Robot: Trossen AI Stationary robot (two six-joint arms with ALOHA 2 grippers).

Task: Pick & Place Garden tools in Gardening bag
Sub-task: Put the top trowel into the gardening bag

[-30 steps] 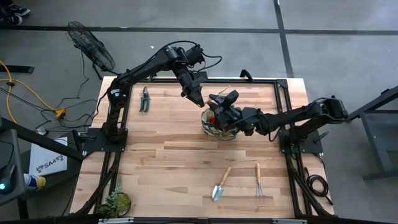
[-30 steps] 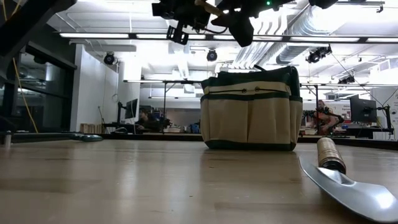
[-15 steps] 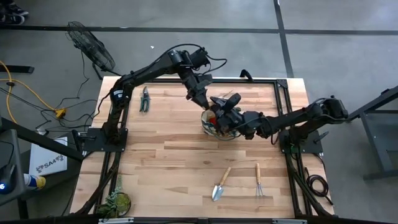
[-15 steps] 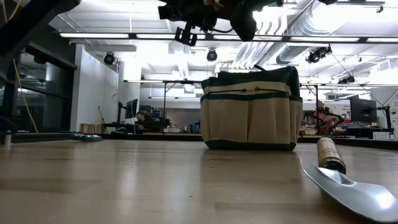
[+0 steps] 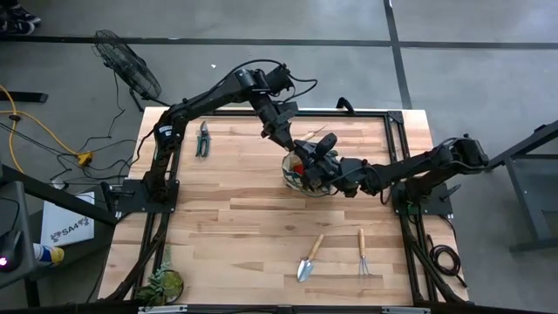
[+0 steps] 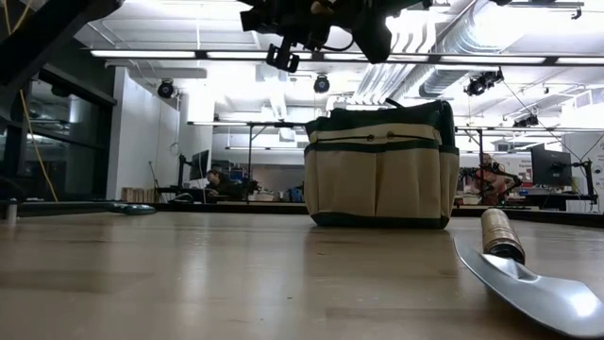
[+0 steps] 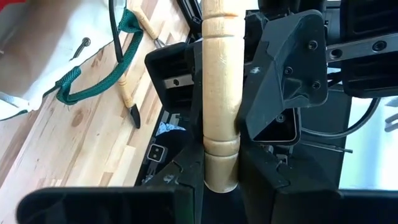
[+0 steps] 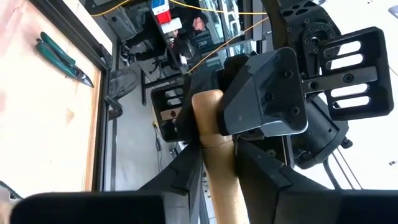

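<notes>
Pinching a turned wooden handle (image 7: 221,74) near its butt end between the fingers of the left end effector (image 7: 221,177), held in the air above the gardening bag (image 6: 377,175) at the far middle of the table (image 5: 227,218). Meeting it from the other side with the right end effector (image 8: 214,165), fingers set on either side of the same handle and pressed to the wood as far as the right wrist view shows. Cannot tell which tool the handle belongs to, its metal end hidden behind both arms.

Judged stiff and light at the wooden end, heavier toward the metal, smooth enough to twist in a loose pinch. Best taken on the straight run of the handle, clear of the ringed butt, with one grip firm before the other lets go.

Pale varnished wood, round, with two turned grooves near the end.

Standing upright below, a tan canvas tote with green trim and outer pockets, mouth open under the two arms. Lying well apart toward the near edge, a trowel (image 5: 309,257) and a hand rake (image 5: 362,253), side by side, not touching. Resting near the far left corner, dark green-handled pruners (image 5: 203,139)
</notes>
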